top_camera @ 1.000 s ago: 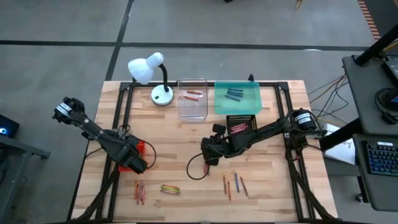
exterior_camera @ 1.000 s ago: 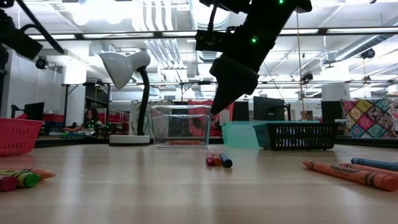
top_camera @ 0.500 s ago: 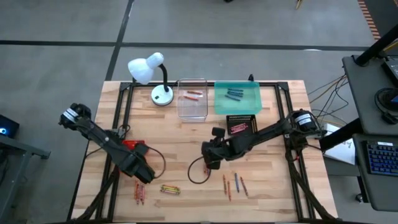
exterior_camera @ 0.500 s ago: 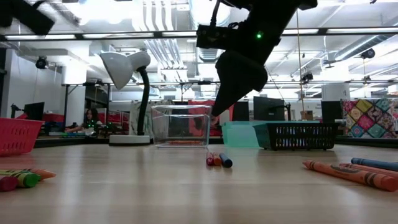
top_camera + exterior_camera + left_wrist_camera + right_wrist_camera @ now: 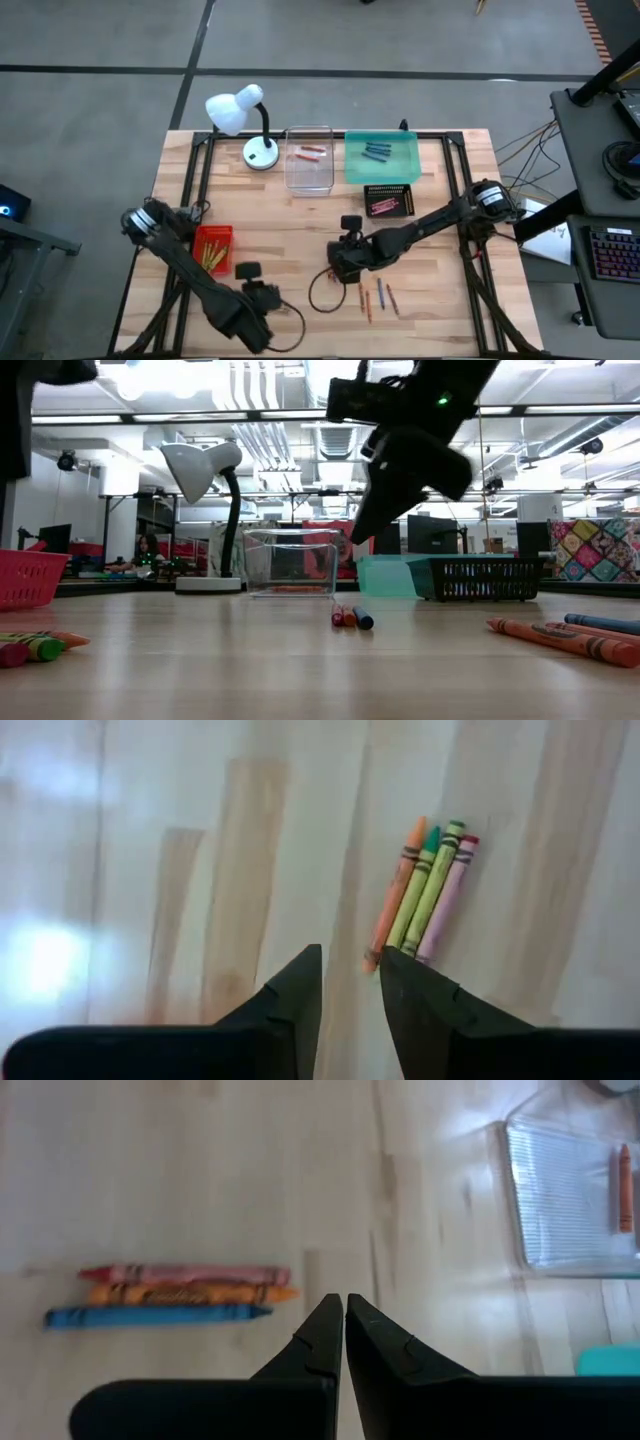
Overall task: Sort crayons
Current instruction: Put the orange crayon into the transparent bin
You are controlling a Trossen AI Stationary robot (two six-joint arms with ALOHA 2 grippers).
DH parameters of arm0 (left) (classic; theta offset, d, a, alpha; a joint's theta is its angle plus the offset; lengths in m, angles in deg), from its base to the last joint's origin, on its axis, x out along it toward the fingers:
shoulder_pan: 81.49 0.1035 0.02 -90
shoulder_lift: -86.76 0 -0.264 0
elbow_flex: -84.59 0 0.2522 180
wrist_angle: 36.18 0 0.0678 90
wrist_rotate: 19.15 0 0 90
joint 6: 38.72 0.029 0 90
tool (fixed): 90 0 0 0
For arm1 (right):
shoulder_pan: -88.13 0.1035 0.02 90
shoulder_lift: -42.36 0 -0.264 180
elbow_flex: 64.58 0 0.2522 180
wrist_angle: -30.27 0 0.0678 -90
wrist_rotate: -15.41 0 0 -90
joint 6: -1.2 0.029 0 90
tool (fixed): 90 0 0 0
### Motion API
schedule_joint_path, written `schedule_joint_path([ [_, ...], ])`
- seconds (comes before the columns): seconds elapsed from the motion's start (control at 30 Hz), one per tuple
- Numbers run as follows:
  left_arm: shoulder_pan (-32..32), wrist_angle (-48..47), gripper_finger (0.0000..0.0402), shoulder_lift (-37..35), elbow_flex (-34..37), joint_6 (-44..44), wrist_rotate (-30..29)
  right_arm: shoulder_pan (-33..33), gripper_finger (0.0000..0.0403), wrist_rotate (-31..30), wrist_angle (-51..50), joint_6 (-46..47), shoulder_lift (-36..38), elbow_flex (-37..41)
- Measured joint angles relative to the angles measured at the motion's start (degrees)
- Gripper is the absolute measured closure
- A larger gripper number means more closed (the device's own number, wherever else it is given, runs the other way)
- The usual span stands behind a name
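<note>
1. Two arms are over my table: the left gripper [image 5: 250, 318] hangs at the near left edge, the right gripper [image 5: 342, 262] near the middle.
2. My left wrist view shows the left fingers [image 5: 292, 992] with a narrow gap between them and nothing in it; a bunch of orange, green and pink crayons [image 5: 425, 885] lies on the wood just past the tips.
3. The right fingers [image 5: 323, 1335] are pressed together, empty, above a red, an orange and a blue crayon [image 5: 170, 1294] lying side by side.
4. More loose crayons [image 5: 378, 294] lie near and right of the right gripper.
5. Sorted ones: yellowish sticks in the red tray [image 5: 213, 234] at left, orange in the clear tray [image 5: 309, 172], blue in the teal tray [image 5: 382, 164] at the far side.
6. A white lamp [image 5: 243, 118] stands at the far left corner; the black tray [image 5: 389, 200] sits near the teal one.
</note>
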Motion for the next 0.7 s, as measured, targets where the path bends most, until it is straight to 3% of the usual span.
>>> schedule_joint_path([
  [0.27, 0.05, 0.04, 0.0315, 8.96, -3.64, 8.67, -1.27, 5.47, 0.0394, 0.0, -4.25, 2.82, 0.04, 0.32],
  [0.7, 1.87, 1.76, 0.0315, 8.6, -2.66, 18.28, -2.22, 12.98, 0.0394, 0.02, -12.76, 8.91, 0.04, 0.43],
])
